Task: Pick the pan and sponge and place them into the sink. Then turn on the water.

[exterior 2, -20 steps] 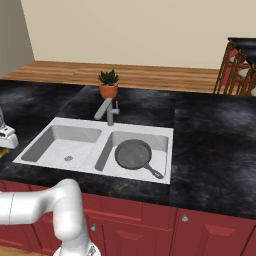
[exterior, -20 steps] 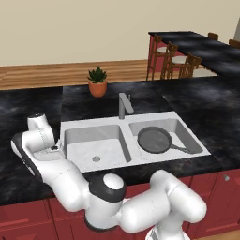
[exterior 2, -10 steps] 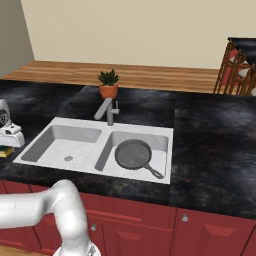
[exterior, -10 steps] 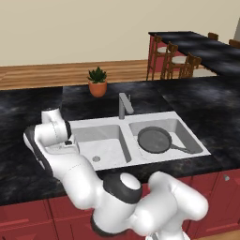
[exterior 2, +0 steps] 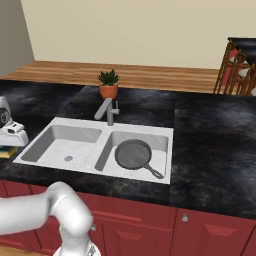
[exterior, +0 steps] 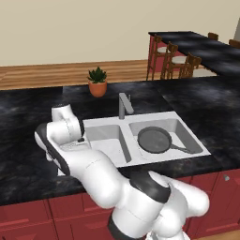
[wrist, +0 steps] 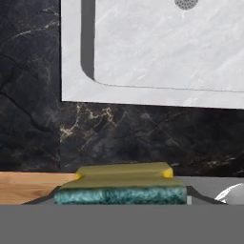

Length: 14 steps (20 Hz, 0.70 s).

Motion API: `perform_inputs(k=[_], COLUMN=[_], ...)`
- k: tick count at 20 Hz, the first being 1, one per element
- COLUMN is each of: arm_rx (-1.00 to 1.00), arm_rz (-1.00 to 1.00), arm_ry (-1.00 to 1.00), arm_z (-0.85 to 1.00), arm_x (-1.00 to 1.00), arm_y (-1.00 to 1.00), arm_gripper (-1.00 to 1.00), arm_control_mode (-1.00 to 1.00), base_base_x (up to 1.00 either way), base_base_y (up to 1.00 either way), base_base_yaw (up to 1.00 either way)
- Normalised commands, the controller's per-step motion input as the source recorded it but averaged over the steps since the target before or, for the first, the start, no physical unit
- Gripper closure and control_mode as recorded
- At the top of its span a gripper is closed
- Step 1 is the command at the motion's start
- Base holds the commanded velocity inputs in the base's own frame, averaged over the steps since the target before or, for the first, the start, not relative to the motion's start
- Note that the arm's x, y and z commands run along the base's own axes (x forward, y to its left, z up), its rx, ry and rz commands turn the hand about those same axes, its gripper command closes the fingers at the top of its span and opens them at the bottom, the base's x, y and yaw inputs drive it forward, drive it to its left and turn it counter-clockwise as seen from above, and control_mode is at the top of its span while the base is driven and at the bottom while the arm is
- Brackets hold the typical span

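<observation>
The small rectangular green-and-yellow sponge point(wrist: 121, 187) sits held crosswise between the gripper's point(wrist: 121, 198) half-spread jaws, and the white marbled double-basin sink point(wrist: 71, 71) lies just ahead, beyond a strip of black counter point(wrist: 133, 138).

Black marbled counter point(exterior: 28, 117) runs the full width of both base views, with red cabinet fronts point(exterior 2: 200, 230) below it bearing small round knobs. A potted plant point(exterior: 97, 81) in an orange pot stands on the counter near its back edge. Beyond is a wood floor point(exterior 2: 165, 77), then a plain beige wall point(exterior: 75, 28). A second dark-topped bar point(exterior: 206, 49) with wooden stools point(exterior: 168, 58) sits at the far right. Lighting is even, shadows soft.
</observation>
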Motion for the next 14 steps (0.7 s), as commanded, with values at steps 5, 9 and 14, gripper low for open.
perform_inputs(k=[5,9,14], arm_rx=[0.00,0.00,0.00], arm_rz=[0.10,0.09,0.07], arm_ry=[-0.08,-0.07,-0.04], arm_z=[0.33,0.29,0.19], arm_x=[-0.29,-0.30,-0.27], arm_y=[-0.39,-0.40,-0.47], arm_gripper=[1.00,1.00,1.00], arm_control_mode=[-1.00,-1.00,-1.00], base_base_x=[0.00,0.00,0.00], base_base_y=[0.00,0.00,0.00], base_base_yaw=[0.00,0.00,0.00])
